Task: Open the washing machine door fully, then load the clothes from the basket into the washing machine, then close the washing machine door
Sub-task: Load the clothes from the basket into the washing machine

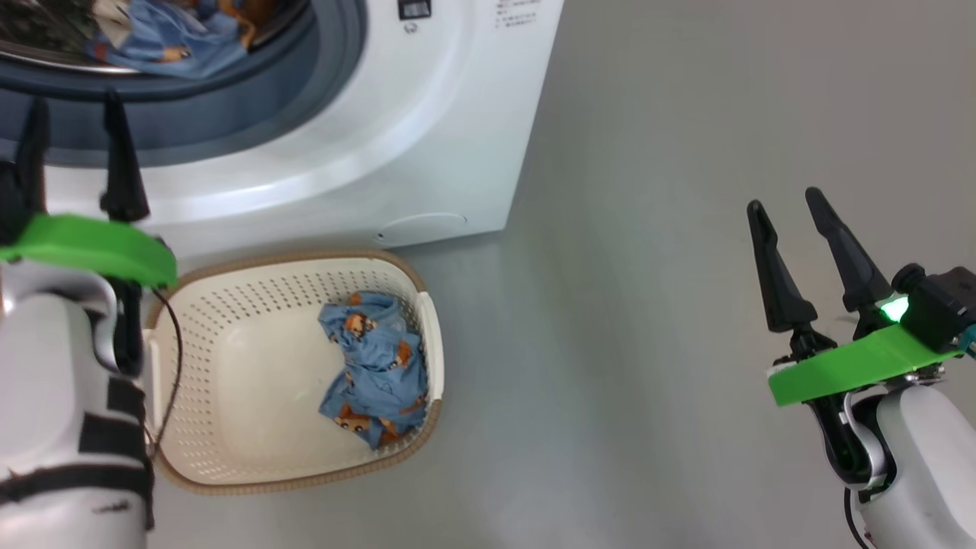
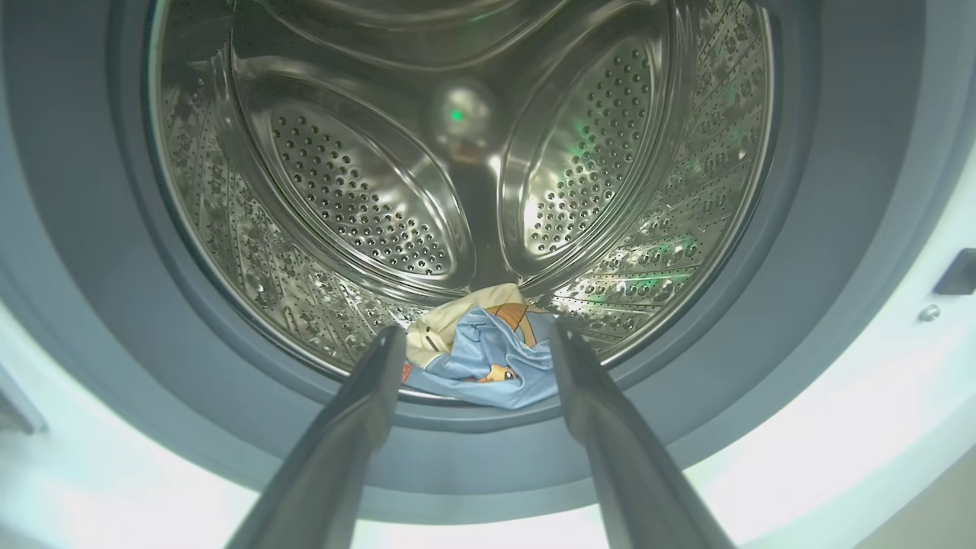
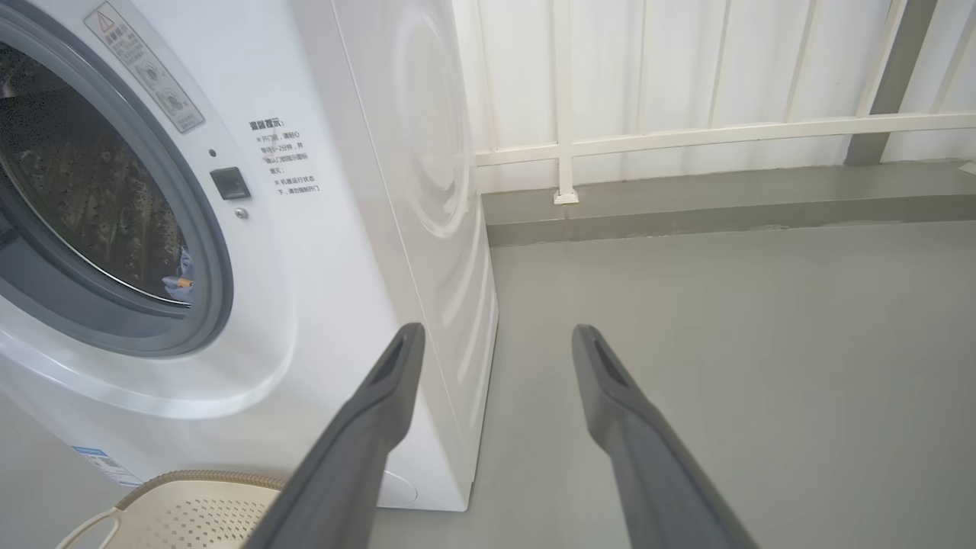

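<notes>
Grey floor [image 1: 648, 305] bears the basket [image 1: 305, 259] before the washing machine [image 1: 427, 114]. Left pincer [image 2: 476, 333] stands wide and empty at the drum [image 2: 343, 191] mouth; right pincer [image 1: 784, 200] likewise, above floor. Head view cuts off the loaded clothes [image 1: 183, 46].

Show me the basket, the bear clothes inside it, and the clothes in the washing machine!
basket [image 1: 252, 381], head view, bare cream bottom.
bear clothes in the basket [image 1: 377, 374], head view, middle of the heap.
clothes in the drum [image 2: 496, 362], left wrist view, blue fold.

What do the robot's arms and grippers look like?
The left gripper and right gripper each have two long dark fingers on a bright green plate. Forearms are pale; the left has black straps and a thin black cable, the right a green light.
</notes>
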Tool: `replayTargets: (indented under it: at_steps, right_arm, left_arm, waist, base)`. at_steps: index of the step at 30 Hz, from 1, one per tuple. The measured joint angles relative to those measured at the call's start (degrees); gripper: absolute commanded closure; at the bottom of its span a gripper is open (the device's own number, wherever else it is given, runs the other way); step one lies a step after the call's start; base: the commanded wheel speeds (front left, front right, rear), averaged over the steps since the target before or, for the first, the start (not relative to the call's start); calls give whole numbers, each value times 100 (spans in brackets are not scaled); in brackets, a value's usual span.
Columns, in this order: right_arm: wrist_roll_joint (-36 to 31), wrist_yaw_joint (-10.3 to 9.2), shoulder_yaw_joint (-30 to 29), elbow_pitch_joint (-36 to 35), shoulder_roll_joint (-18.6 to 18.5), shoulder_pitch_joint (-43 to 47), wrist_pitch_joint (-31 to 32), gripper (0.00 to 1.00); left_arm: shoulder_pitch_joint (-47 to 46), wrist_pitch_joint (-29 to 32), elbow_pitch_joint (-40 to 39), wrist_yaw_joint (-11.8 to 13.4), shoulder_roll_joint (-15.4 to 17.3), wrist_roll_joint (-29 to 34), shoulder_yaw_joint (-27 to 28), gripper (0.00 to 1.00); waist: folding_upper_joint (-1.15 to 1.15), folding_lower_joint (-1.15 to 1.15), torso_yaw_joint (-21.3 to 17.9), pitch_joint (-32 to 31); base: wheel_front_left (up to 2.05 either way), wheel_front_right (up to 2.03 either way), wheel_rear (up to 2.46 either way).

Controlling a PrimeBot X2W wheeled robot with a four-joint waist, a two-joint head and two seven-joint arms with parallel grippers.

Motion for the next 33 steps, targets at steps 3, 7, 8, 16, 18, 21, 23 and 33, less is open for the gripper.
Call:
replayTargets:
  at_steps: [3, 7, 8, 16, 18, 21, 23, 33]
  right_arm:
    - [0, 0, 3, 27, -21, 87, 0, 0]
    - [-1, 0, 1, 45, -65, 225, 0, 0]
    - [-1, 0, -1, 45, -73, 268, 0, 0]
    - [-1, 0, -29, 70, -113, 477, 0, 0]
    - [-1, 0, -34, 77, -112, 552, 0, 0]
    - [-1, 0, -51, 78, -112, 621, 0, 0]
    - [-1, 0, -73, 80, -112, 687, 0, 0]
    - [-1, 0, -202, 74, -113, 1033, 1, 0]
  left_arm:
    - [307, 1, -153, -2, -79, 3, 45, 0]
    - [686, 0, -366, -37, -149, 25, 101, 0]
    - [781, 1, -425, -58, -170, 27, 109, 0]
    - [1544, 1, -894, -109, -315, 41, 158, 0]
    - [1744, 1, -1016, -110, -331, 41, 170, 0]
    - [1945, 1, -1118, -110, -363, 42, 170, 0]
    - [2141, 1, -1218, -111, -391, 42, 167, 0]
    - [2867, 1, -1560, -126, -491, 87, 111, 0]
  waist:
    - [0, 0, 74, -156]
    - [0, 0, 164, -362]
    - [0, -1, 185, -412]
    - [0, 0, 316, -772]
    - [0, 0, 334, -849]
    - [0, 0, 345, -928]
    - [0, 0, 354, -1006]
    - [0, 0, 434, -1301]
  base:
    - [0, 0, 0]
    - [0, 0, 0]
    - [0, 0, 0]
    - [0, 0, 0]
    - [0, 0, 0]
    - [0, 0, 0]
    - [0, 0, 0]
    - [0, 0, 0]
